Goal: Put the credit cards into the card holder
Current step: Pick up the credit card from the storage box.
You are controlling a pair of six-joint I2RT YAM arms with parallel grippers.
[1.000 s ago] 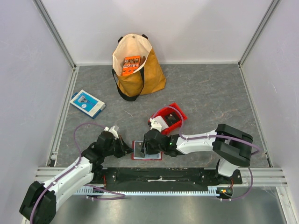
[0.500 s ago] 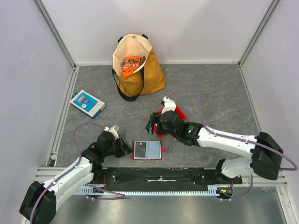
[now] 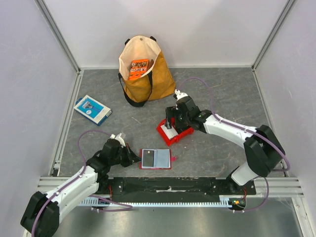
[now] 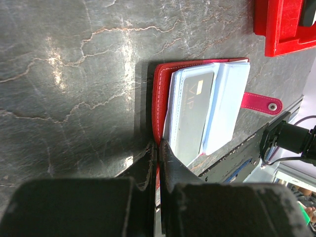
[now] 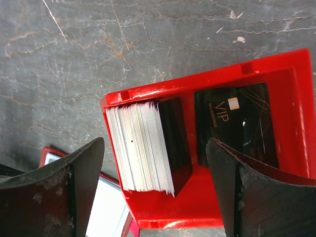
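The card holder [image 3: 162, 158] lies open near the front edge, red with pale pockets; a dark grey VIP credit card [image 4: 192, 116] sits in its left pocket. My left gripper [image 4: 159, 147] is shut on the holder's red cover edge, at the holder's left end [image 3: 129, 159]. My right gripper [image 5: 155, 143] hangs open over a red bin [image 5: 276, 69], its fingers straddling an upright stack of whitish and dark credit cards [image 5: 143, 148]. Another dark VIP card [image 5: 237, 123] lies flat in the bin. The top view shows the right gripper [image 3: 170, 123] above that bin [image 3: 181, 134].
A yellow tote bag [image 3: 143, 74] holding an orange packet [image 3: 138, 68] stands at the back. A blue-and-white flat box [image 3: 92, 109] lies at the left. The holder's snap tab [image 4: 261, 102] points to the right.
My right gripper left the card holder, swung back and right to the red bin, and opened wide. A dark card now lies in the holder. The left arm has not moved.
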